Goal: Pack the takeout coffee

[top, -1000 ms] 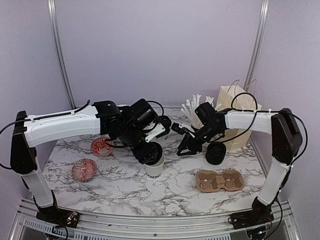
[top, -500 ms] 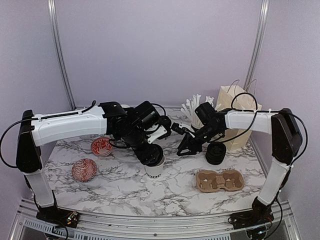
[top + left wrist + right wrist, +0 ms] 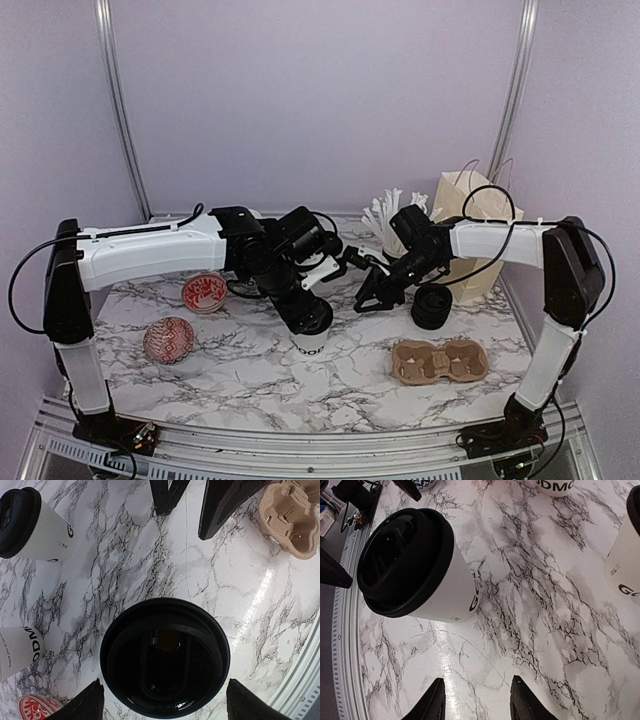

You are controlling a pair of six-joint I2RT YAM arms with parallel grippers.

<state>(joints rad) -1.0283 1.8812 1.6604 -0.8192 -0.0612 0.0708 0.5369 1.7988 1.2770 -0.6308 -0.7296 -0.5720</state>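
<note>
A white takeout coffee cup (image 3: 310,346) with a black lid (image 3: 165,657) stands upright at the table's middle. My left gripper (image 3: 306,314) hangs straight above it, open. Its fingertips (image 3: 87,706) stand either side of the lid (image 3: 167,705) with gaps, not touching. The same cup (image 3: 415,565) shows in the right wrist view. My right gripper (image 3: 370,296) is open and empty (image 3: 477,700), low over bare table right of this cup. A second lidded cup (image 3: 35,522) and a third cup (image 3: 20,647), its top out of frame, stand farther back.
A brown two-hole cup carrier (image 3: 440,361) lies front right. A stack of black lids (image 3: 432,306), a paper bag (image 3: 468,235) and a cup of white stirrers (image 3: 385,215) stand back right. Two red patterned bowls (image 3: 168,340) sit at the left.
My left arm has shifted slightly right and its gripper has come down a little over the cup. The cup and the right arm have not moved.
</note>
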